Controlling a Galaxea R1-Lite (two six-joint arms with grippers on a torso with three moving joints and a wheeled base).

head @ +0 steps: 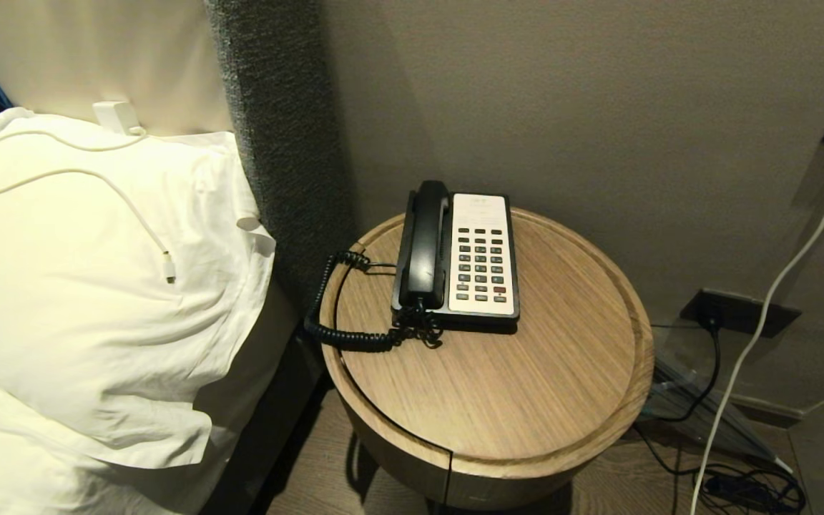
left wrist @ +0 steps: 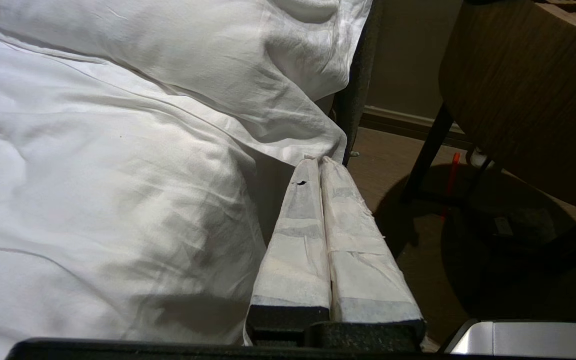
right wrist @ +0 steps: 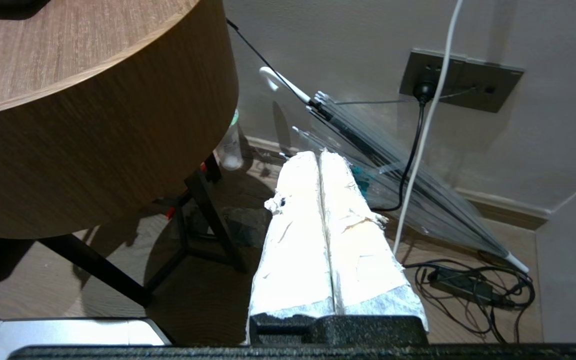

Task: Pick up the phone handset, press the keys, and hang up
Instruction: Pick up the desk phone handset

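Clearly, both arms hang low — left gripper (left wrist: 321, 162) and right gripper (right wrist: 319, 154) pressed closed, empty; open one wide before reaching across the phone handset (head: 424, 243).

The phone handset (head: 424, 243) lies cradled on the phone base's (head: 482, 257) left, atop the table (head: 526, 386)

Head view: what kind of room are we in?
Probably a hotel bedroom: a white pillow against a padded headboard, beside a round wooden bedside table holding a corded desk phone.
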